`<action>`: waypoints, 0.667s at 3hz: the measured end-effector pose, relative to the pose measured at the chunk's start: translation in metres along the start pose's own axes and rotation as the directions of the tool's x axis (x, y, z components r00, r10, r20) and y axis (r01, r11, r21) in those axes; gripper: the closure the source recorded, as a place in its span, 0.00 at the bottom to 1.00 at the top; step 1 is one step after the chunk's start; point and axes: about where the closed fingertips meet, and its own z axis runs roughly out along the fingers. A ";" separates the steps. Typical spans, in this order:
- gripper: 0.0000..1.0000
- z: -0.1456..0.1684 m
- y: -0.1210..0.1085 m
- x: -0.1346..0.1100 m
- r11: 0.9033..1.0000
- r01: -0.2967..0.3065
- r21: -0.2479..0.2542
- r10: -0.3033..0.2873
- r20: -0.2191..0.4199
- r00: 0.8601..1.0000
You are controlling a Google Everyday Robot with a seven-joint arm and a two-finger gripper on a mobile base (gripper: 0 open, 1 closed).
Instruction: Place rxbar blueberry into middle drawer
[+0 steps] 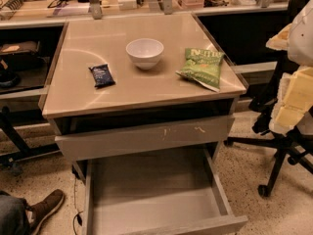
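Camera view shows the pincer open at the right edge; the thin snack bar could slip from a grasp and miss the open drawer.

I see middle drawer open from above, rear under scratched drawer front. On surface, bowl near right of rxbar blueberry; left side free. Jaws open at the right edge of my view.

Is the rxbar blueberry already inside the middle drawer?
No, the rxbar blueberry lies on the cabinet top left of the bowl, the open middle drawer holds nothing, and the gripper hangs at the right edge.
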 end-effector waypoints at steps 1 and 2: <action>0.00 0.000 0.000 0.000 1.000 0.000 0.000 0.000 0.000 1.000; 0.00 0.009 -0.012 -0.030 0.998 0.055 0.016 -0.055 0.011 0.998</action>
